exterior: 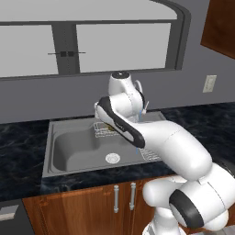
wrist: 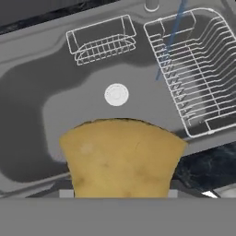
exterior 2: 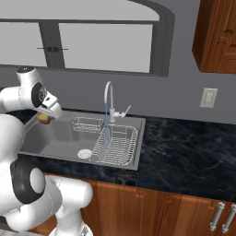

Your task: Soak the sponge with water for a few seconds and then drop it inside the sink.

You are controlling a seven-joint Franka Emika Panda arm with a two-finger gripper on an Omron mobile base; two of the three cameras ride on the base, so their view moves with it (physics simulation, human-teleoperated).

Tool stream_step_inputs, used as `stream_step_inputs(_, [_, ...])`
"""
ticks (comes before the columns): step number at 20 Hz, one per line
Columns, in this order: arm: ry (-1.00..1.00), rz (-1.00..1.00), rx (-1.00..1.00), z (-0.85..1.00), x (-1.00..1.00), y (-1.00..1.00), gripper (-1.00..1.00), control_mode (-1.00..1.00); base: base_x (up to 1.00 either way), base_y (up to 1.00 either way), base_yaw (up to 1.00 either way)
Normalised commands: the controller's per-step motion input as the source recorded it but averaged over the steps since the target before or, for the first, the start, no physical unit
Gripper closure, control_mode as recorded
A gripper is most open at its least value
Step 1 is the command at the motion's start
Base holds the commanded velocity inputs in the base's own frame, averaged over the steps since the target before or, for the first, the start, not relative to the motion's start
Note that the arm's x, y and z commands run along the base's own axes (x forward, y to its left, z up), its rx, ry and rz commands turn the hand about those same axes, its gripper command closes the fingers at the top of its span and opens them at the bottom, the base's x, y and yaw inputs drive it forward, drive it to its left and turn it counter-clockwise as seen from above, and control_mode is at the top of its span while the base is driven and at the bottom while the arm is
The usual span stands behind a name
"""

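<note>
Your gripper (exterior 2: 44, 118) is closed on the sponge (wrist: 122, 156), above the sink (wrist: 27, 97); the water stream (wrist: 169, 39) falls to its right, over the dish rack (wrist: 198, 69).

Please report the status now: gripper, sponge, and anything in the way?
Gripper shut on sponge, above sink. Water stream running onto dish rack, apart from sponge. Nothing in the way.
</note>
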Motion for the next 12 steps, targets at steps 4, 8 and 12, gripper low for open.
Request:
stream_step_inputs(4, [-0.01, -0.22, -0.02, -0.01, 0.0, -0.38, 1.0, -1.0, 0.0, 0.0, 0.0])
stream_step_inputs(8, [-0.08, -0.24, 0.0, -0.06, 0.0, -0.34, 1.0, -1.0, 0.0, 0.0, 0.0])
stream_step_inputs(12, [-0.14, -0.25, -0.03, -0.14, 0.0, -0.09, 1.0, -1.0, 0.0, 0.0, 0.0])
